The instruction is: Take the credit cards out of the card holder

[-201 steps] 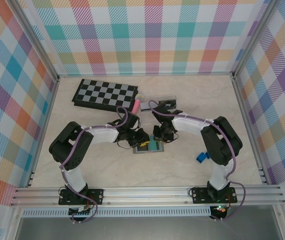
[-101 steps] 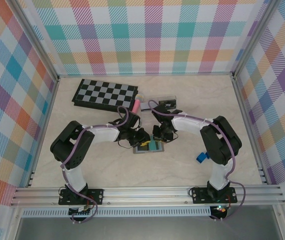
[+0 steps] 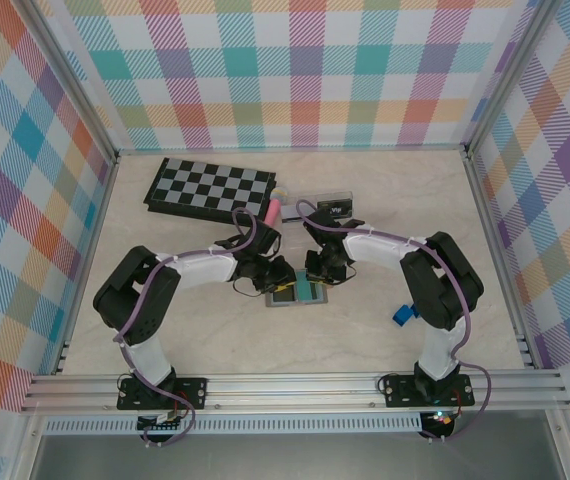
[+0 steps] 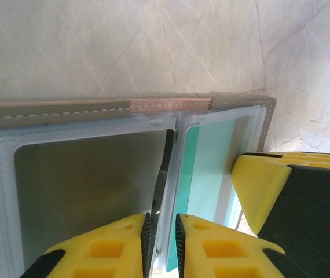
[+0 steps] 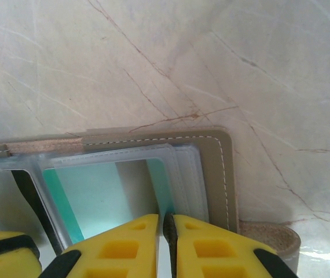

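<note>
**A:** What's the room like?

**B:** Pastel plaid walls close in three sides. A pale counter with veins like marble fills the middle, and a metal rail runs along the bottom of the top view.

**A:** And on the counter?

**B:** The largest thing is a chessboard at upper left. The card holder lies open at the centre between the two arms. A black card shows in its left panel and a teal card in its right, both behind clear sleeves. Above it sit a small dark box and a pink object. Something small and blue lies at right, beside the right arm.

**A:** The claws?

**B:** The left claw is nearly pressed together, not yet pinching the thin upright edge of a clear sleeve at the holder's fold. The right claw is closed to a slit over the right panel's sleeves. I cannot tell whether a sleeve is caught in it.

**A:** What's hard to make out?

**B:** From above, the wrists cover both claw tips and the holder's top edge. In the left wrist view the holder is cut off at left and bottom, and glare dulls the left panel. In the right wrist view the side tab is clipped at lower right.
</note>
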